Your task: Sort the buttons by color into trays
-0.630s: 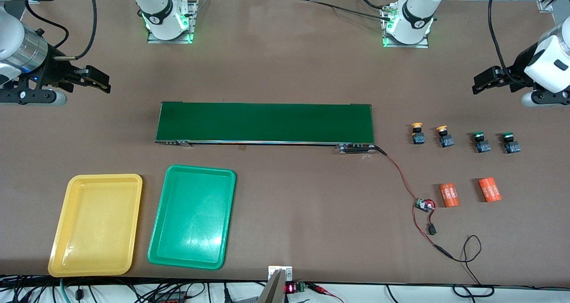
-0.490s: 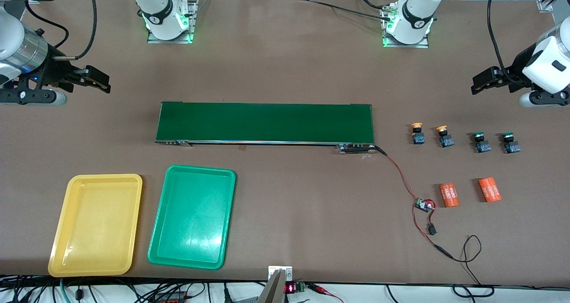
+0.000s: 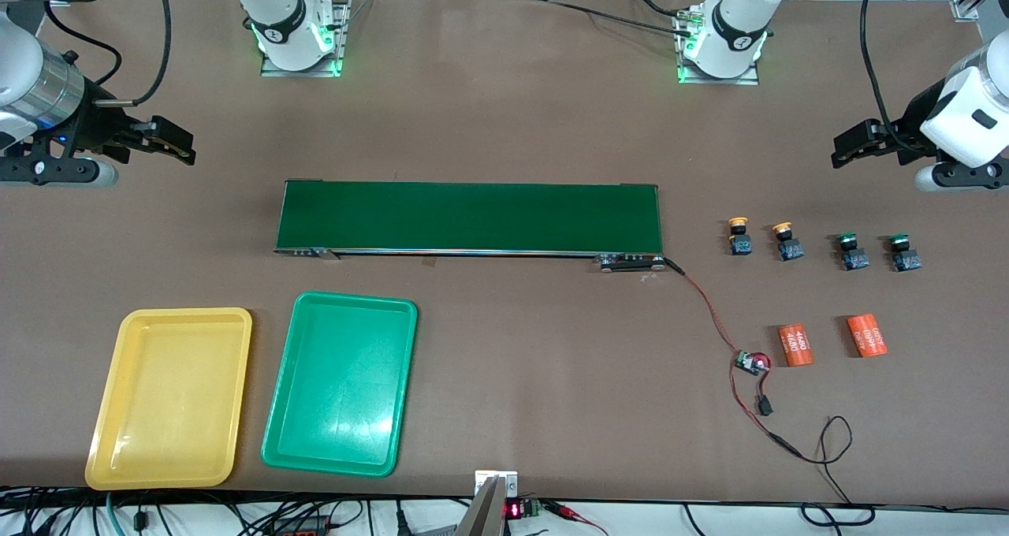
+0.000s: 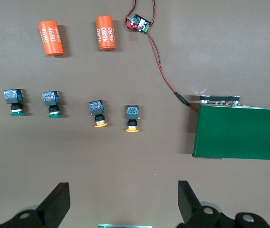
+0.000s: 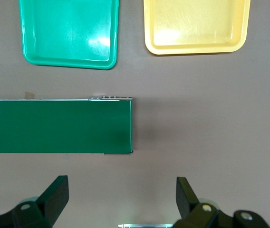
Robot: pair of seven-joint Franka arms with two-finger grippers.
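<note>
Left gripper [image 3: 845, 151] edged slightly toward table centre, jaws spread, empty, above bare brown surface [image 3: 504, 126], right gripper [image 3: 183, 143] unmoved, released, waiting.

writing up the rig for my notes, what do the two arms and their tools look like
Both arms are white with rounded shells, black bands near the bases, and green lights glowing at the mounting plates. Black cables loop along each. The right arm shows a shiny silver wrist section. The left tool and right tool are black, each with two flat, wedge-shaped black fingers.
</note>
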